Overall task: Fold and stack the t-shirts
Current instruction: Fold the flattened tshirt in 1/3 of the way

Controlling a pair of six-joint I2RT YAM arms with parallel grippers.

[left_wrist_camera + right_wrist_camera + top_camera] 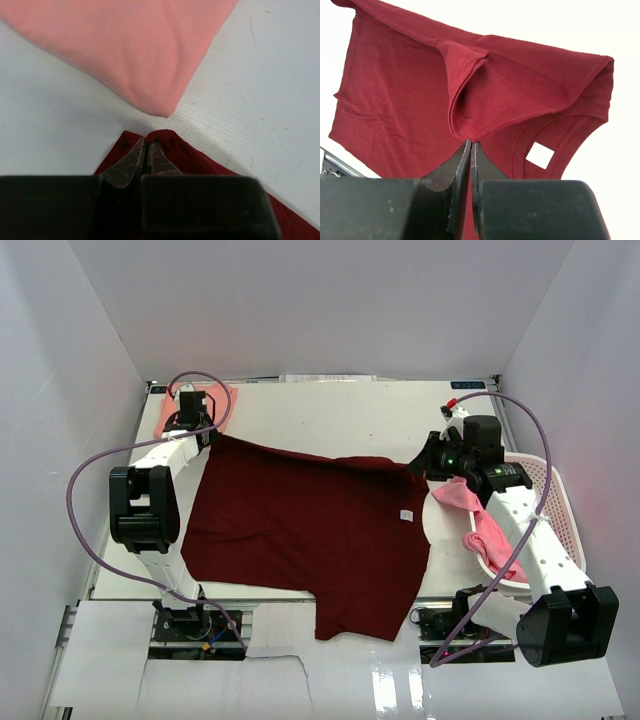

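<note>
Maroon shirt (300, 530) spread mid-frame | left gripper (148, 152) clamped on its upper-left corner | right gripper (470, 150) pinching upper-right edge | likely stretching it flat for folding

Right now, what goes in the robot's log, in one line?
left gripper: pinching dark red shirt corner | right gripper: pinching it near collar | salmon shirt: lying apart, untouched

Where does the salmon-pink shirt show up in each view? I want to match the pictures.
Top external: the salmon-pink shirt lies at the far left corner of the table.
Left wrist: it fills the upper part, one corner pointing down toward the left pincer.
Right wrist: not in it.
Shared landmark: the dark red shirt, seen in all three views.
</note>
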